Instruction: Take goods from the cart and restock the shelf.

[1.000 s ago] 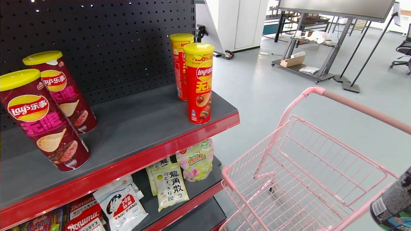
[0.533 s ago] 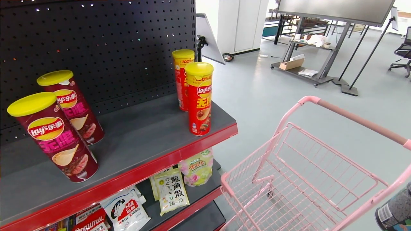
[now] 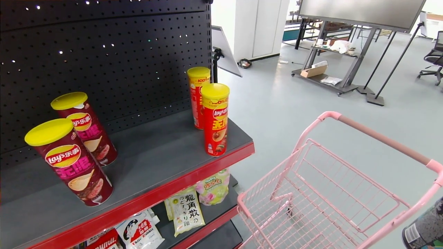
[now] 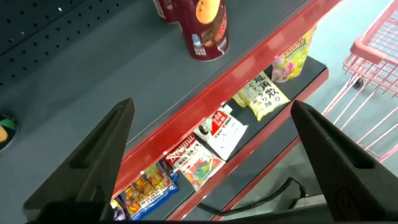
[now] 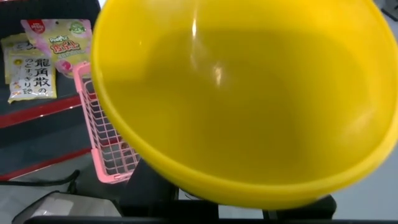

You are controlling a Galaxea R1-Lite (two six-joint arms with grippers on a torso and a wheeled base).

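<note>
A chip can with a yellow lid point(image 5: 249, 99) sits right in front of the right wrist camera, held in my right gripper point(image 5: 227, 208). Its dark lower end point(image 3: 424, 224) shows beside the pink cart point(image 3: 332, 186), whose basket looks bare. On the grey shelf point(image 3: 155, 155) stand two maroon cans point(image 3: 69, 162) at the left and two red cans point(image 3: 215, 119) at the right end. My left gripper point(image 4: 211, 162) hangs open above the shelf's red front edge point(image 4: 249, 68), with nothing between its fingers.
Snack bags point(image 3: 185, 209) lie on the lower shelf under the red edge. A black pegboard point(image 3: 104, 58) backs the shelf. The shelf between the can pairs is bare. Open grey floor lies beyond the cart, with a metal rack point(image 3: 325, 69) far off.
The head camera has shifted, so shelf, cans and cart sit lower in the picture. The held can stays at the lower right corner.
</note>
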